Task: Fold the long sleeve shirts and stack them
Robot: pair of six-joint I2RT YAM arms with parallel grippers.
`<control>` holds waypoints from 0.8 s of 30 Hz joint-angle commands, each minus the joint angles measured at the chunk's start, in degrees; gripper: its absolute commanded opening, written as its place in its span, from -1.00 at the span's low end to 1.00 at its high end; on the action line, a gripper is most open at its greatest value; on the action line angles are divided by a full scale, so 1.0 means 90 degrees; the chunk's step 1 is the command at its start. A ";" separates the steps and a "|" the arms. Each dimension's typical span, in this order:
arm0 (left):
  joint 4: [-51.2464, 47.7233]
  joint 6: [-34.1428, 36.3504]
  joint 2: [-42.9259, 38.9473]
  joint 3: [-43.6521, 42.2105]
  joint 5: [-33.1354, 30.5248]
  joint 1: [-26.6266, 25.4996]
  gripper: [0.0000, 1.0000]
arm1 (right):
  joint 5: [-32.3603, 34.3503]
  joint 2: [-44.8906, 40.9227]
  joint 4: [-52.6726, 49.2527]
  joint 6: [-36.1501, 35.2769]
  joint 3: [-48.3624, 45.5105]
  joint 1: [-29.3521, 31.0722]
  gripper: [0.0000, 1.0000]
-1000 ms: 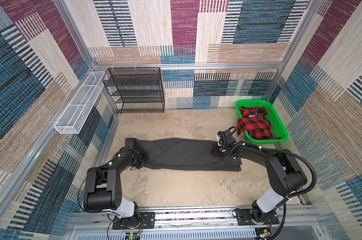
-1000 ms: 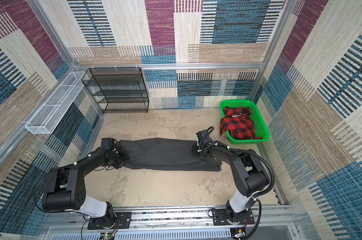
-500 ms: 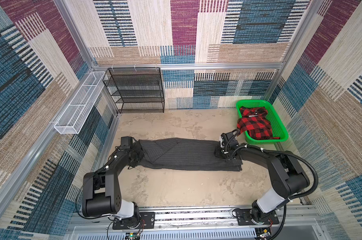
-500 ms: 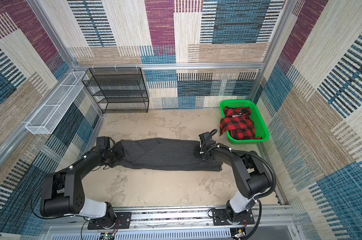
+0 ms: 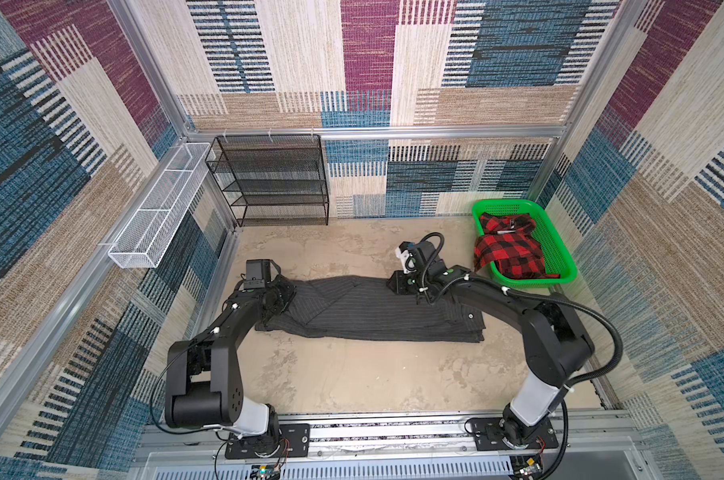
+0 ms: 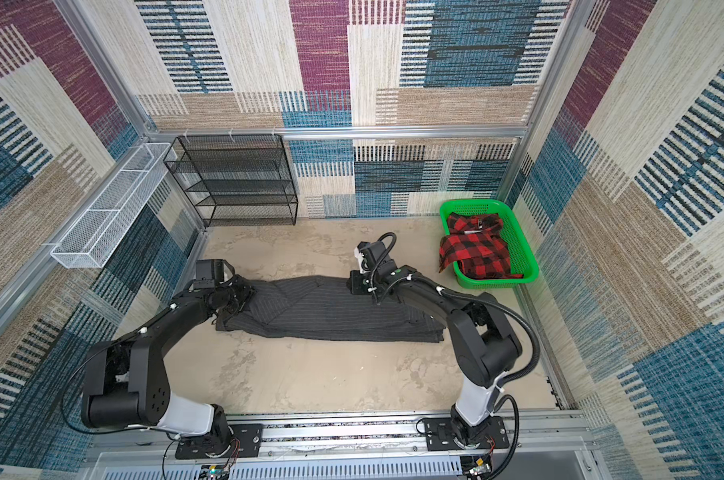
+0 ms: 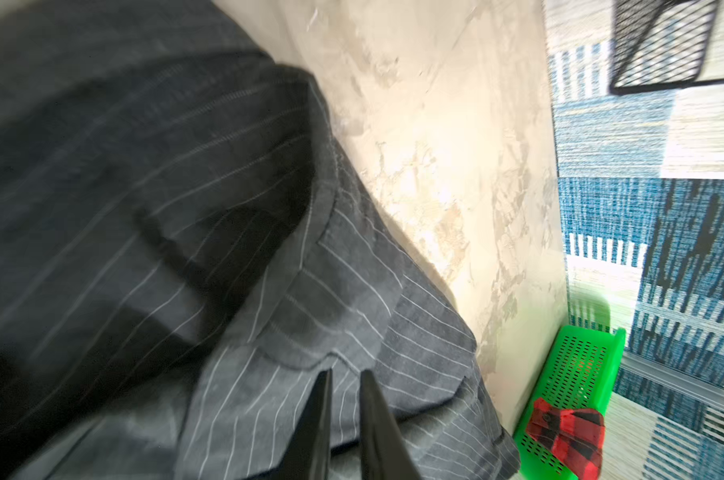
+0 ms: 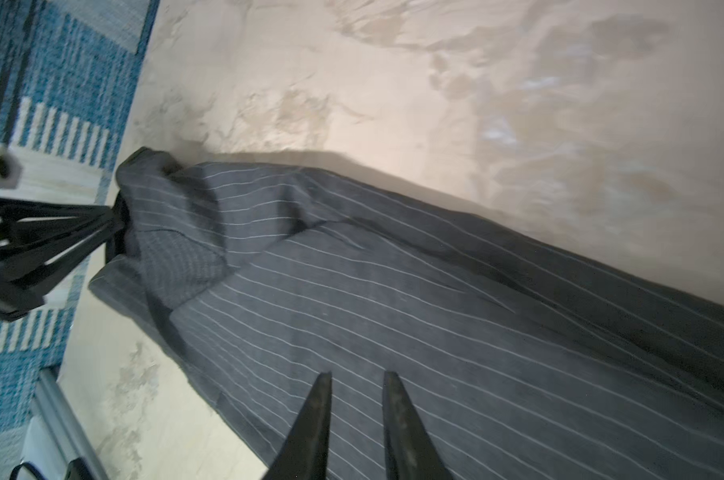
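right wrist view shows left gripper (image 8: pixel 117 226) above the pinstriped shirt (image 8: pixel 393 311).

Front floor (image 5: pixel 352 374) free; grey shirt (image 5: pixel 376 316), basket (image 5: pixel 555 249) obstruct.

blurred: grey shirt (image 7: pixel 82 166) near lens | hidden: its corner, apparently, under right arm (image 5: pixel 497 297)

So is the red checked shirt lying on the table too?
No, the red shirt sits in the green basket.
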 commanded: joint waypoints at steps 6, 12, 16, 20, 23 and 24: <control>0.1139 -0.0157 0.1043 0.0082 0.0165 0.0020 -0.70 | -0.1178 0.1428 0.1236 0.0430 0.0999 0.0455 -0.53; 0.1235 -0.0080 0.1500 0.0259 0.0055 0.0078 -0.71 | -0.1055 0.2020 0.1067 0.0631 0.1061 0.0341 -0.61; 0.1189 0.0017 0.1623 0.0367 0.0037 0.0138 -0.71 | -0.0884 0.2014 0.1126 0.0709 0.0768 0.0096 -0.63; 0.1052 0.0155 0.1644 0.0566 -0.0023 0.0186 -0.72 | -0.0697 0.1801 0.1145 0.0678 0.0483 -0.0203 -0.64; 0.0913 0.0239 0.1692 0.0850 -0.0005 0.0195 -0.72 | -0.0604 0.1619 0.1013 0.0505 0.0471 -0.0320 -0.63; 0.0864 0.0253 0.1696 0.0964 0.0015 0.0189 -0.72 | -0.0533 0.1554 0.0881 0.0423 0.0529 -0.0325 -0.63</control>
